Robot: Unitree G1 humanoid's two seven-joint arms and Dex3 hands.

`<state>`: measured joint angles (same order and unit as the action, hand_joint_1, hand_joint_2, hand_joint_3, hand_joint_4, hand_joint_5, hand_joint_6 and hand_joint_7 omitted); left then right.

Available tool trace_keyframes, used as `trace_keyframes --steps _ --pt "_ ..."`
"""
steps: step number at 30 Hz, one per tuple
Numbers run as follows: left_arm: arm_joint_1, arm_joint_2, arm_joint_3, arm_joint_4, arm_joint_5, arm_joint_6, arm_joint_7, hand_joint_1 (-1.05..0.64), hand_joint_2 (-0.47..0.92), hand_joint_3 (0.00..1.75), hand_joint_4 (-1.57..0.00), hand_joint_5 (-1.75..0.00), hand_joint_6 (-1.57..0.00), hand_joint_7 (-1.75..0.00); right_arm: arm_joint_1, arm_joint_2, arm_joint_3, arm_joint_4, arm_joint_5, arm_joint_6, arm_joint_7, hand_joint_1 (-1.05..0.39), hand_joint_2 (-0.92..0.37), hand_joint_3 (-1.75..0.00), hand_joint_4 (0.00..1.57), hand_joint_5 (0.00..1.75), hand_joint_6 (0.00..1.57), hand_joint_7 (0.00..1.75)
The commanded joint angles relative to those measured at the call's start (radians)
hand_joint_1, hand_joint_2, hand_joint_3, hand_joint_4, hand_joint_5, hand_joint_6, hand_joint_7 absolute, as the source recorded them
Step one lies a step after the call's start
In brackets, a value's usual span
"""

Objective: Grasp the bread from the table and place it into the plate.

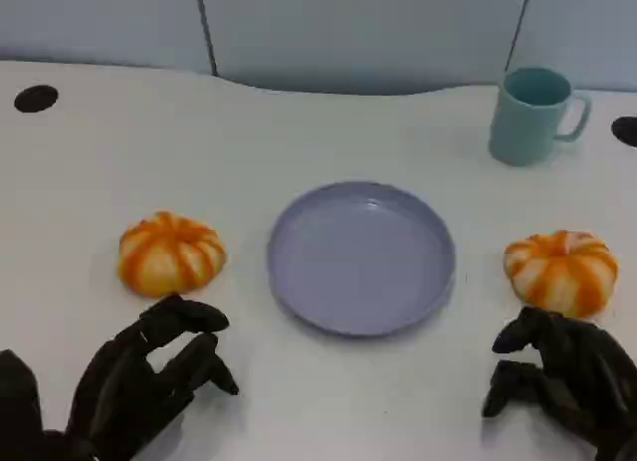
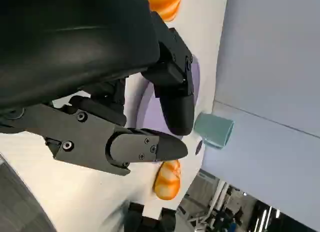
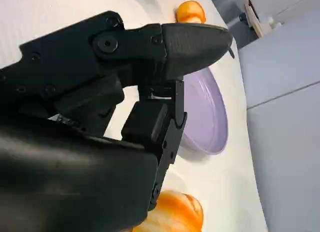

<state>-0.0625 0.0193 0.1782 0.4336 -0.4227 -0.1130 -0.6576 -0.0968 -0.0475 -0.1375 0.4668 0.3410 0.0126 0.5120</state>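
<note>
Here, two orange-and-white striped breads lie on the white table [image 1: 299, 122]: the left bread [image 1: 170, 253] at middle left of the head view, the right bread [image 1: 561, 271] at middle right. Between them, centre frame, sits the lavender plate [image 1: 361, 256], nothing on it. At lower left the left hand [image 1: 149, 373] hovers just below the left bread, fingers apart, holding nothing. At lower right the right hand [image 1: 562, 373] sits just below the right bread, fingers spread and curved, gripping nothing. A teal mug [image 1: 533, 114] stands upper right.
</note>
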Motion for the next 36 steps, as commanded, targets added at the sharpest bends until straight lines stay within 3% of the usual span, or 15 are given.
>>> trace_keyframes --steps 1,5,9,36 --pt "0.011 0.011 0.008 -0.004 -0.009 0.001 -0.004 -0.51 0.92 0.31 -0.57 -1.75 -0.51 -1.24 0.007 -0.009 -0.008 -0.004 0.002 0.004 -0.003 -0.42 -0.92 -0.41 1.27 1.01 1.18 0.90" --pt "0.009 0.013 0.008 0.002 -0.007 -0.010 -0.011 -0.52 0.92 0.31 -0.56 -1.75 -0.50 -1.24 0.007 -0.009 -0.009 -0.008 0.006 0.013 -0.004 -0.43 -0.92 -0.40 1.28 1.01 1.18 0.91" --pt "0.009 0.014 0.009 0.001 -0.008 0.002 -0.005 -0.51 0.92 0.31 -0.57 -1.75 -0.51 -1.24 0.007 -0.014 -0.003 0.009 -0.010 -0.029 0.012 -0.43 -0.92 -0.44 1.28 1.02 1.17 0.91" --pt "0.007 0.014 0.020 0.006 -0.012 -0.018 -0.018 -0.53 0.92 0.31 -0.53 -1.73 -0.50 -1.20 0.004 -0.005 -0.005 0.002 0.000 -0.014 -0.001 -0.43 -0.92 -0.42 1.27 1.02 1.18 0.91"
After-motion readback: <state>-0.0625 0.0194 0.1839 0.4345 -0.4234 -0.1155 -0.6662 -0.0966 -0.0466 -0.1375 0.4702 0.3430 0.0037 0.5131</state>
